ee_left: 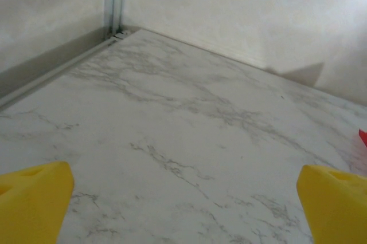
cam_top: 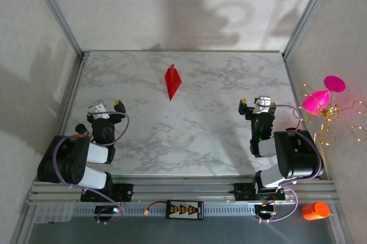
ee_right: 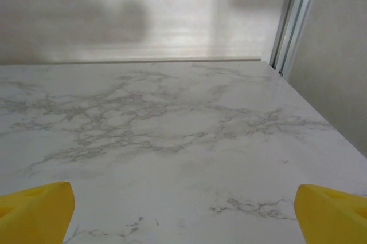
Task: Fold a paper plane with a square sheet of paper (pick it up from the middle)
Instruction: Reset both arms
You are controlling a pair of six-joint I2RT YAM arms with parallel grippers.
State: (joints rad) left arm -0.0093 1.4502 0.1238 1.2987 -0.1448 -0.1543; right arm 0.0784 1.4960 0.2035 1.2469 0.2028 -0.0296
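Red plane down on the marble, 2 claws wide open and empty.
The paper plane (cam_top: 172, 81) lies at the far middle of the table (cam_top: 200, 141), well apart from both arms. Left gripper (cam_top: 108, 105) and right gripper (cam_top: 254, 103) sit at either side, yellow fingers (ee_left: 34, 198) spread wide, holding nothing.

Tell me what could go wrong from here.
1. The paper plane lies loose on the smooth marble table, apart from the left gripper and the right gripper, both open. A low approach could slide or crush it rather than grip it.
2. The magenta cone ornament with its gold wire sits close beside the right arm. An outward swing might snag it.
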